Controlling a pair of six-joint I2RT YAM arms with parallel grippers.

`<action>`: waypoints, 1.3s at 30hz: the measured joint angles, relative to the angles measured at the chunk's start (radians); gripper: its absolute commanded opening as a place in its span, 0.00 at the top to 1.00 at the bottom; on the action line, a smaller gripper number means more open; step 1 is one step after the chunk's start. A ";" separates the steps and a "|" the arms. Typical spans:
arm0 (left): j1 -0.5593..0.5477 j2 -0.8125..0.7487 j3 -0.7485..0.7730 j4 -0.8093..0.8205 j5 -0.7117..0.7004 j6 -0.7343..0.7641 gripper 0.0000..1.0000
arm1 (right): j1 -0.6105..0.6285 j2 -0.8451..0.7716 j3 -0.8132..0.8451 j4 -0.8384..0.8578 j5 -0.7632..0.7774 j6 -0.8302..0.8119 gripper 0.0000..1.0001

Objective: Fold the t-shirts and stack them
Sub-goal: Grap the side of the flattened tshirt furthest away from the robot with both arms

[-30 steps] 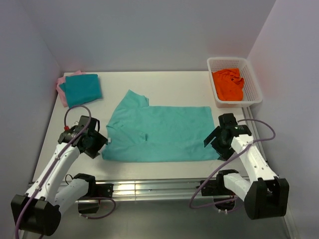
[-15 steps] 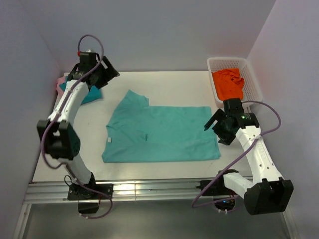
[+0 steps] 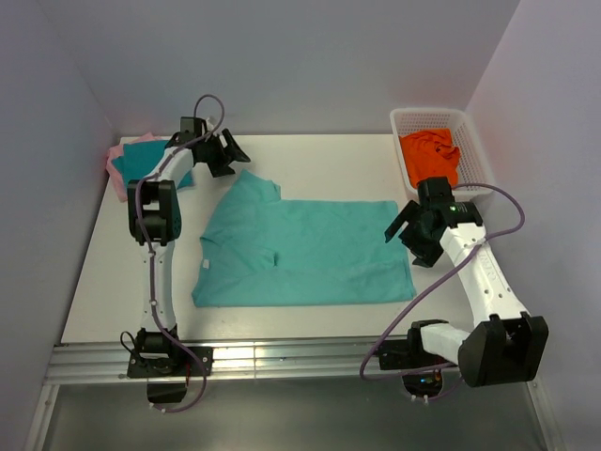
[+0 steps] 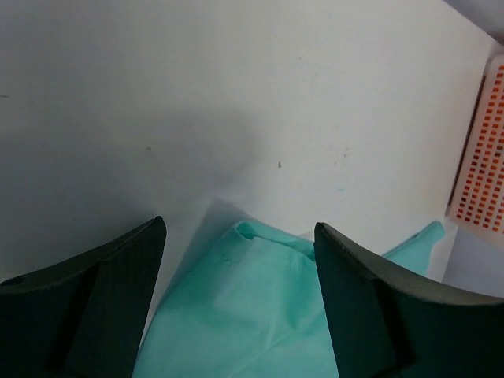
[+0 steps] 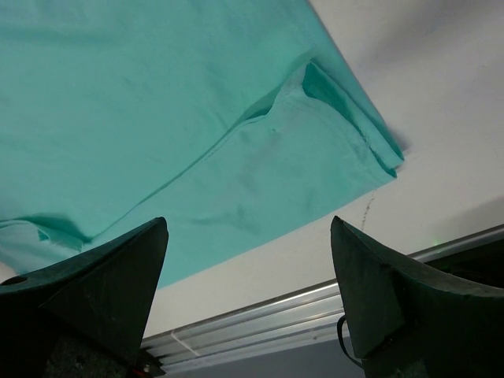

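Mint tee [image 3: 300, 252]: lies flat at the centre of the white matte table [image 3: 329, 155]. It forms a rough rectangle of smooth, thin knit. One sleeve projects as a blunt tab at the far-left corner. A short crease runs near the left edge. In the right wrist view the mint tee [image 5: 197, 118] shows doubled layers at one corner, with a stitched hem and a shallow diagonal fold.

Teal tee [image 3: 155, 164]: folded to a compact square at the far-left corner of the table. It rests on the pink tee [image 3: 115, 162], of which only a rim shows.

Left gripper [image 3: 230, 158]: jaws spread wide, nothing between them. It hangs just above the sleeve tab. In its own view, the left gripper [image 4: 238, 228] frames the rounded sleeve tip.

Right gripper [image 3: 404, 244]: jaws spread wide and empty, over the right edge of the mint tee.

Basket [image 3: 474, 150]: white perforated plastic, rectangular, at the far right. It holds a crumpled orange cloth [image 3: 430, 160].
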 measured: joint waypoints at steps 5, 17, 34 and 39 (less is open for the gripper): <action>0.004 0.014 -0.014 0.045 0.086 0.000 0.21 | -0.002 0.048 0.000 0.004 0.012 0.002 0.09; -0.008 -0.007 -0.143 0.148 0.126 0.019 0.57 | -0.002 0.134 0.000 0.039 0.018 0.005 0.10; -0.007 -0.006 -0.139 0.092 0.082 0.009 1.00 | -0.002 0.763 0.706 0.115 0.038 -0.067 0.13; 0.013 -0.006 -0.092 0.039 0.086 0.023 1.00 | 0.003 1.006 0.969 0.080 0.061 -0.078 0.13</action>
